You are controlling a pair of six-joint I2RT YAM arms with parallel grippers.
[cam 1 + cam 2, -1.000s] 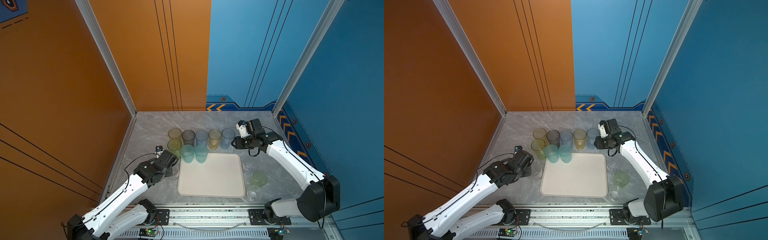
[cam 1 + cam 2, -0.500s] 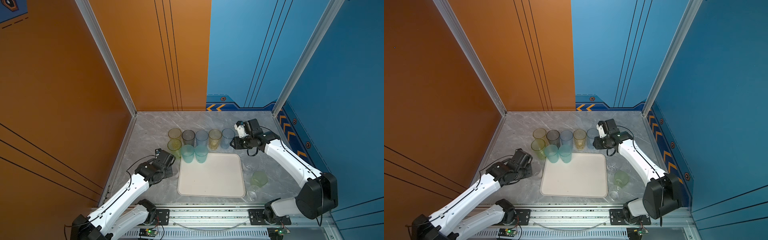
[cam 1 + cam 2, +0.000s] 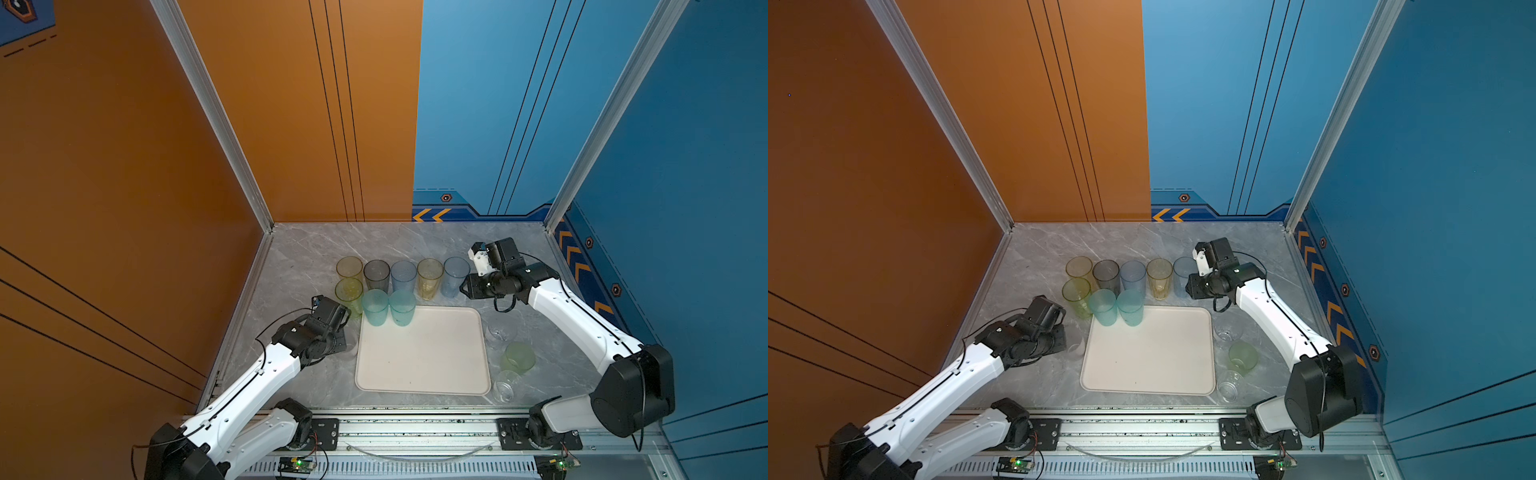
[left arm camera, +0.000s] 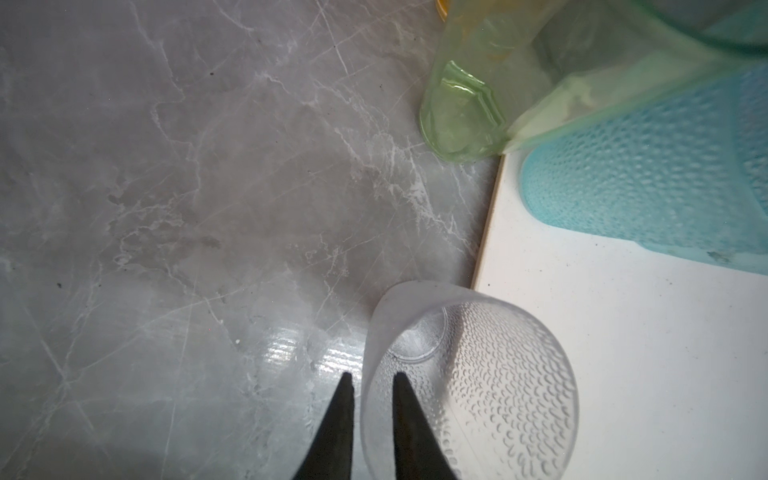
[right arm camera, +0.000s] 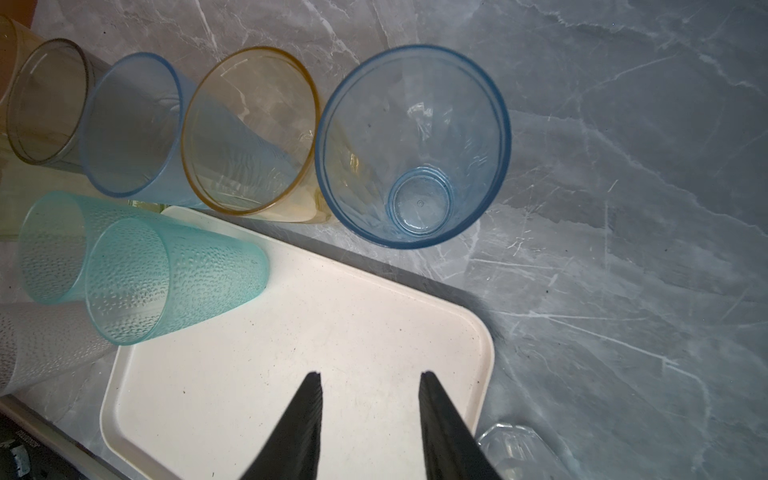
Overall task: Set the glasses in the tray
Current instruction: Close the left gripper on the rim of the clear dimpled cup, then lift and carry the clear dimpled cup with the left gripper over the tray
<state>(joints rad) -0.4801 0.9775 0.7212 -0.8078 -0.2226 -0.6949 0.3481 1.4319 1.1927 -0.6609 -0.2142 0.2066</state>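
Straddling the rim wall of the clear dimpled tumbler (image 4: pixel 490 395) with the left gripper (image 4: pixel 372 378), one finger inside, one outside, narrowly apart; cannot tell whether pinched or just short of contact. Standing upright on the marble table (image 4: pixel 166 208) at 9 o'clock of the cream tray (image 4: pixel 623 353), just beside its edge, not yet in. Looks light, thin-walled and probably springy rather than brittle, so best taken right there, by the wall a little below the lip, with the dimples helping against slip; squeezing gently, since likely to oval under a hard pinch, and lifting clear of the low rim before crossing toward 3 o'clock. Hovering open and empty with the right gripper (image 5: pixel 370 376) near the tray's 1 o'clock corner, close to the tall blue tumbler (image 5: pixel 415 145). At 11 o'clock, a teal tumbler (image 4: pixel 644 187) already on the tray; off it at 3 to 4 o'clock, a pale green tumbler (image 3: pixel 518 357) on the table.
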